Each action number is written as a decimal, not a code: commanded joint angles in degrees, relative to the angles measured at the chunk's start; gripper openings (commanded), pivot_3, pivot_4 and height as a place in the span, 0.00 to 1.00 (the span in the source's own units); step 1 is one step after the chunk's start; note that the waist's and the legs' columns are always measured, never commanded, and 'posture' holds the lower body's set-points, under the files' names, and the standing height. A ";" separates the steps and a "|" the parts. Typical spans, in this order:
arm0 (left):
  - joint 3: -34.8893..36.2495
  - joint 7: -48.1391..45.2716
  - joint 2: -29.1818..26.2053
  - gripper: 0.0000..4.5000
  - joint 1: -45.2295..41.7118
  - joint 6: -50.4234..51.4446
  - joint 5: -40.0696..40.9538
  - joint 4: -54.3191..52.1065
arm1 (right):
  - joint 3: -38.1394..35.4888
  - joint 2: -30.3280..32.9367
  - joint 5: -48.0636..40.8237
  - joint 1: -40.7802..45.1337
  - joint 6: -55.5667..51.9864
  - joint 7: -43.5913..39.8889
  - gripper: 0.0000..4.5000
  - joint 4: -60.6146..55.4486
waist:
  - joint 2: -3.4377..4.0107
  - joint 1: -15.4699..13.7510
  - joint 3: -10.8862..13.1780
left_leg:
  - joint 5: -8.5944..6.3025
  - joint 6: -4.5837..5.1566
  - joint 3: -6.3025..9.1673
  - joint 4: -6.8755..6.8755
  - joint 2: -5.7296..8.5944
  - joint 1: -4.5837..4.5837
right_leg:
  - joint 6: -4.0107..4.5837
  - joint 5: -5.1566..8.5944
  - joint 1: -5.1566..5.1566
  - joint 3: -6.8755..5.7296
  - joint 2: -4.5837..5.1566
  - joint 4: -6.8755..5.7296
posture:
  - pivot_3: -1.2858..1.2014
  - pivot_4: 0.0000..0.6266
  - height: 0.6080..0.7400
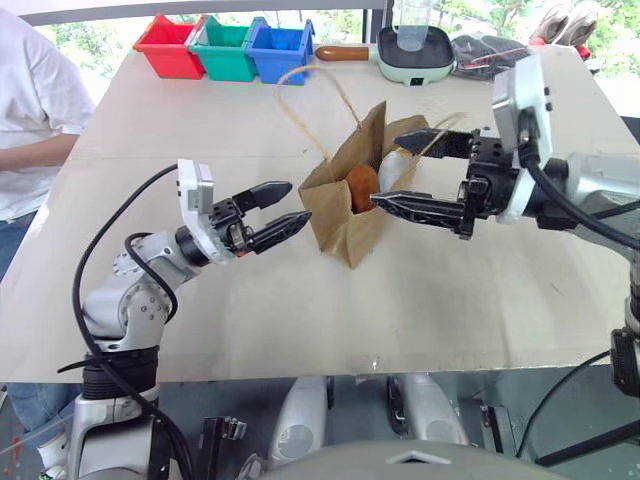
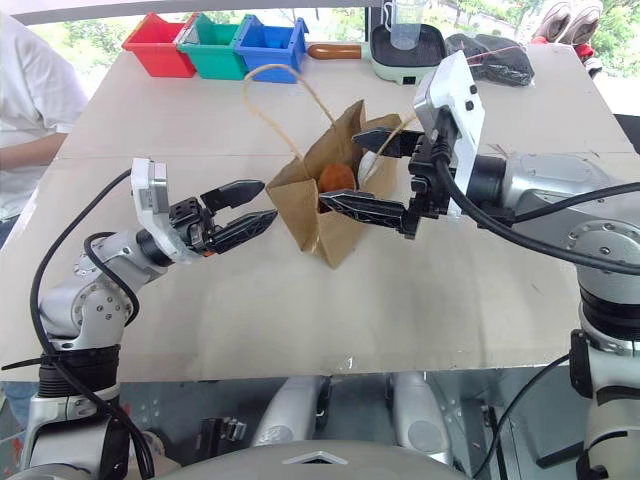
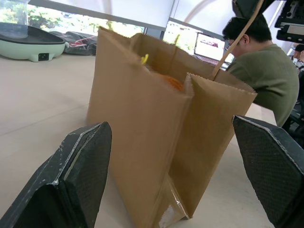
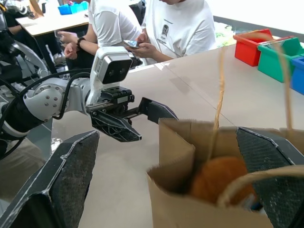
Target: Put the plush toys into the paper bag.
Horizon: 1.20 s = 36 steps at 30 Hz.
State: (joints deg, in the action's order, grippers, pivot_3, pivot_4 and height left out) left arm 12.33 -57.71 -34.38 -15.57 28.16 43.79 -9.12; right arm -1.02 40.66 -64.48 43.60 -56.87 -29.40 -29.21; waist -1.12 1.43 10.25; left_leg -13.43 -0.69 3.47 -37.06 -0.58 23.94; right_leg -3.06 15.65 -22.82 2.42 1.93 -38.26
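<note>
The paper bag point(image 1: 345, 215) stands upright in the middle of the table with its mouth open. The round orange-brown plush toy point(image 1: 361, 187) lies inside it, and the white plush toy point(image 1: 393, 162) peeks out behind it at the bag's far side. My left gripper point(image 1: 297, 203) hovers just left of the bag, open and empty, its fingers pointing at the bag's side. My right gripper point(image 1: 388, 170) reaches in from the right, level with the bag's mouth, open and empty, with one finger on each side of the opening. The right wrist view looks down on the orange toy point(image 4: 221, 178).
Red point(image 1: 170, 47), green point(image 1: 225, 50) and blue point(image 1: 281, 51) bins line the table's far left edge. A mint-green electric pan point(image 1: 415, 55) with a cup and a dark bundle point(image 1: 490, 50) sit at the back. A person in white point(image 1: 30, 110) is at the left edge.
</note>
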 commanded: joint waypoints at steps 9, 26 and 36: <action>-0.46 -0.45 -0.12 0.97 2.01 -1.10 -0.93 -4.13 | -3.26 9.01 2.16 -1.88 -1.68 -5.73 1.00 -1.61 | 0.01 -0.62 0.00 | 0.00 0.00 -0.02 0.00 -0.01 -0.01 | 0.00 0.00 0.01 -0.04 0.00 -0.01 | 0.52 0.24 1.00; -5.65 -1.14 -0.03 1.00 -0.96 -3.36 -6.48 -1.80 | 8.20 8.04 23.00 -16.22 10.87 -6.65 0.62 -1.33 | -0.01 -0.38 -0.01 | -0.01 0.01 -0.12 -0.08 0.07 -0.03 | -0.01 0.00 0.10 -0.07 -0.04 0.05 | 0.52 0.24 1.00; -9.91 7.62 2.37 1.00 -1.24 -3.12 -12.82 -7.13 | 15.07 -12.96 32.78 -11.78 17.29 -4.58 0.01 9.49 | 0.00 0.12 0.00 | 0.00 0.00 0.05 -0.15 0.05 -0.11 | 0.00 0.00 0.07 0.00 -0.09 -0.24 | 0.52 0.24 1.00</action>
State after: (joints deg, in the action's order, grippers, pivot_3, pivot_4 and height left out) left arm 2.69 -52.61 -32.53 -16.70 25.60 32.29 -13.01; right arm 13.76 28.64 -32.36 30.80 -40.98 -33.57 -19.59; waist -1.13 1.55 10.24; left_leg -13.43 -0.69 3.55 -37.21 -0.52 23.82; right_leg -3.06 15.65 -22.75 2.42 1.85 -38.49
